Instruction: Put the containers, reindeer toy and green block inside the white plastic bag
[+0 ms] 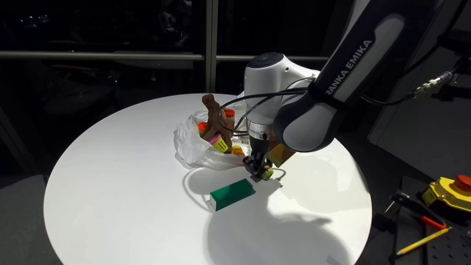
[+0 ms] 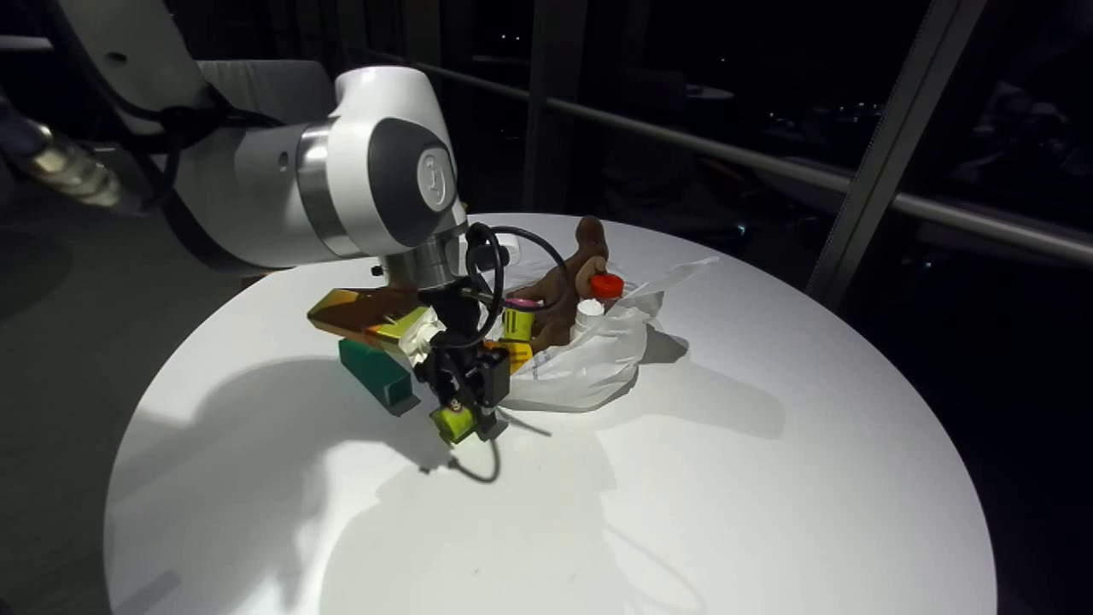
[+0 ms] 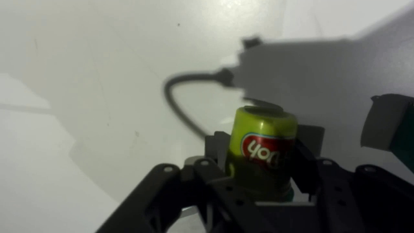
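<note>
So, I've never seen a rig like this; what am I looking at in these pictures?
This is a robot arm with a two-fingered gripper. The two wide pictures look on from outside it; the close-up is taken from its wrist. On the round white table are a green block and a white plastic bag, with a brown plush toy, a red-capped bottle and a pink-lidded pot among the things inside. The gripper is closing on a yellow-green pot outside the bag.

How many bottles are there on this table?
2 that I can see, both in the white plastic bag: a red-capped bottle beside the brown reindeer toy, and a white-capped bottle close to that one. More may be hidden inside the bag or behind the robot arm.
</note>
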